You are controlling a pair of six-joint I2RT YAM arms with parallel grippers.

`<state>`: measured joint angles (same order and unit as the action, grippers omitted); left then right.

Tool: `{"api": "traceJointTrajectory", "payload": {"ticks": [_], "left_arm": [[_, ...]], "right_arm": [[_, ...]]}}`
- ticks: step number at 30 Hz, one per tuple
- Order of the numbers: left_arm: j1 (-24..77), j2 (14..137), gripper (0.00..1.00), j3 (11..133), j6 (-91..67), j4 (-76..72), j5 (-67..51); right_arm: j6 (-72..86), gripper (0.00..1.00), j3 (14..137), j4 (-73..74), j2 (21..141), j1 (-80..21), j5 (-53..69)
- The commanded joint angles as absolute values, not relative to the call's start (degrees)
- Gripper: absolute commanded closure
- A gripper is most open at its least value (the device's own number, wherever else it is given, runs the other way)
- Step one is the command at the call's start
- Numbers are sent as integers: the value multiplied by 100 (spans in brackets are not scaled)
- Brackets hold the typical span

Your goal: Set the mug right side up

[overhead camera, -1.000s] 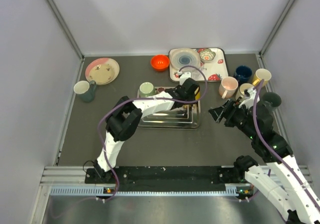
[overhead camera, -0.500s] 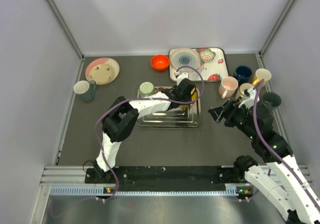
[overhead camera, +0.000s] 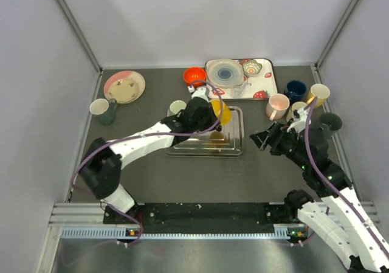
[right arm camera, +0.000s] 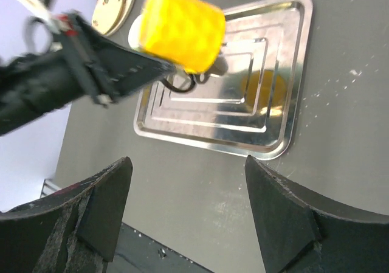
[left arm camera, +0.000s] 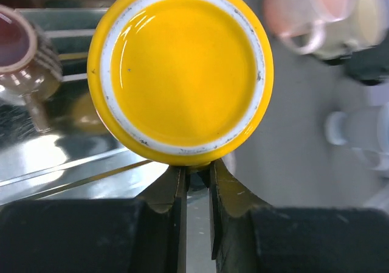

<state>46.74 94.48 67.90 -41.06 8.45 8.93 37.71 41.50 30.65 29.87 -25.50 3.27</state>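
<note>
The yellow mug [overhead camera: 220, 110] hangs on its side over the metal tray's [overhead camera: 234, 148] far right corner, pinched in the narrow-set left gripper [left arm camera: 196, 169], so the turn looks midway and next needs a handover to the right gripper; the right gripper [right arm camera: 185, 182] stands wide
</note>
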Motion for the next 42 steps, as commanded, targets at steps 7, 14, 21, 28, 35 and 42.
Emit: {"api": "traceJointTrajectory", "payload": {"ticks": [7,14,21,28,35,42], "left_arm": [[4123,7358,100,5117,-5377,-2923,-1176],[3902,6996,100,4290,-6309,-4674,-1916],[3894,6882,100,3973,-6794,-5334,-2258],[3911,6776,100,3920,-6891,-5432,-2390],[3929,6811,100,3867,-6970,-5493,-2610],[3981,6785,100,3814,-6987,-5519,-2654]], "right_arm": [[5167,14,2884,249,3041,-2593,2222],[6519,6,2391,-2388,3594,-2593,3355],[7400,9,2347,-4244,4736,-2593,4192],[7576,11,2513,-4702,5194,-2593,4271],[7655,14,2821,-4964,5607,-2593,4228],[8059,23,2953,-5695,6134,-2593,4236]]}}
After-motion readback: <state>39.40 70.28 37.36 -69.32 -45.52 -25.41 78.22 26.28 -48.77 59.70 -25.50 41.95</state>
